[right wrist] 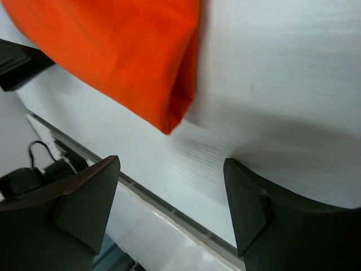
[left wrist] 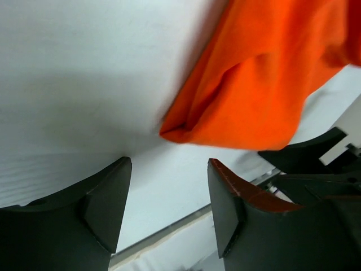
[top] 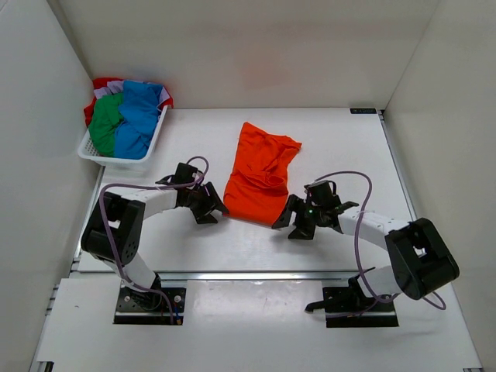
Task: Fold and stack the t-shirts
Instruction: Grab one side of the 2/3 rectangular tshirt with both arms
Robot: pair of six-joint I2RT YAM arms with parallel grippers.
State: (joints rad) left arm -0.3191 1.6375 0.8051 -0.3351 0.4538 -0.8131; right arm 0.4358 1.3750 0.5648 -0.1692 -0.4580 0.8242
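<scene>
On the counter [top: 349, 155], mid-field: orange t-shirt [top: 261, 174] lies rumpled. Left end effector [top: 215, 209] and right end effector [top: 288, 223] flank its near edge, the left part open, the right open, both empty.

White table [top: 341, 147] with a matte, faintly grained top. One orange t-shirt [top: 260, 174] lies on it, rumpled and loosely folded, in the stretch between the left gripper [top: 213, 209] and the right gripper [top: 288, 223], and runs away from both toward the far side. Its near left corner rests on the surface just ahead of the left jaws, not touching them. Its near right corner lies just ahead of the right jaws and a little to their left, also not touching. Bare white tabletop shows in the gap between each pair of jaws. A white plastic basket [top: 116, 161] sits at the table's far left corner, well beyond the left jaws and to their left.
</scene>
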